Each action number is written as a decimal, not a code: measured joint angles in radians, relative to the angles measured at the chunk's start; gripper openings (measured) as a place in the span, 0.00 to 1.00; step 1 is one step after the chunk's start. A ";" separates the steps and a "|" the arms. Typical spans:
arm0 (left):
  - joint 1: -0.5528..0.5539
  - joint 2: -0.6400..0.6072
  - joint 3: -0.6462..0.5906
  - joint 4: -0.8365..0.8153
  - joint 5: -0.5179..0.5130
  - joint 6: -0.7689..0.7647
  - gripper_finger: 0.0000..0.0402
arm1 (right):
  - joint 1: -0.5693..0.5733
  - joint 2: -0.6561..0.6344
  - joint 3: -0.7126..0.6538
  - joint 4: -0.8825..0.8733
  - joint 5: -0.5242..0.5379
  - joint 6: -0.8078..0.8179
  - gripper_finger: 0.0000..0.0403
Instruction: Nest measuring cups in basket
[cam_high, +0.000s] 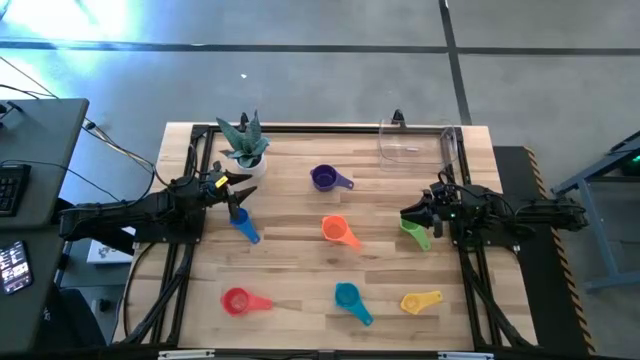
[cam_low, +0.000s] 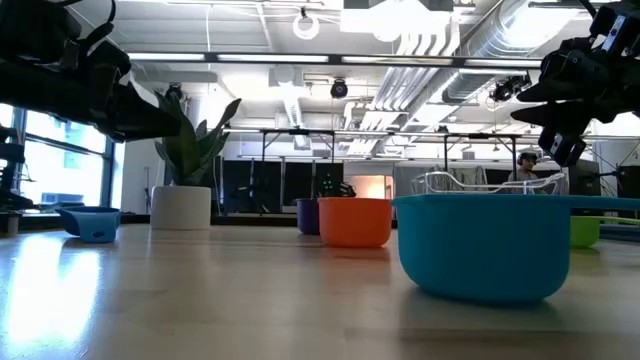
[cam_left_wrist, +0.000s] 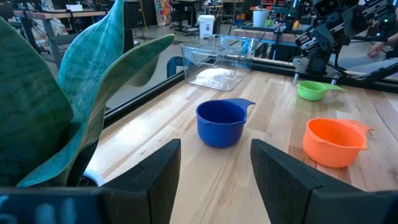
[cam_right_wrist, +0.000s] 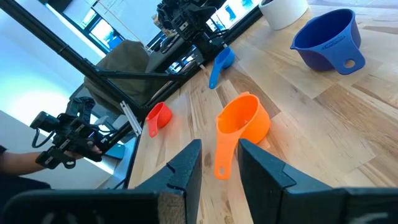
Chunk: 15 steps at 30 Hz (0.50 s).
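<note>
The wooden table (cam_high: 300, 250) is seen from above with both arms reaching in from its sides. The white pot with its green plant (cam_high: 243, 148) stands at the far left corner, and the clear basket (cam_high: 418, 142) sits empty at the far right corner. The left gripper (cam_high: 236, 188) is held just beside the plant and above the blue cup (cam_high: 243, 226), its fingers parted with nothing between them. The right gripper (cam_high: 412, 216) is poised by the green cup (cam_high: 415, 234), its fingers likewise spread and holding nothing. The remaining cups lie scattered well apart: purple (cam_high: 326, 178) toward the far edge, orange (cam_high: 337, 230) at the middle, and red (cam_high: 240, 301), teal (cam_high: 350, 298) and yellow (cam_high: 419, 301) along the near edge.
</note>
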 joint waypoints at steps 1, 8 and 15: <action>0.000 0.000 0.000 0.000 0.000 0.000 0.46 | 0.000 0.000 0.000 0.000 0.000 0.000 0.24; 0.000 0.000 0.000 0.031 0.000 -0.021 0.46 | 0.000 0.000 0.000 0.000 0.000 -0.070 0.24; 0.000 0.000 0.000 0.038 0.000 -0.191 0.46 | 0.000 0.000 0.000 0.000 0.000 -0.071 0.24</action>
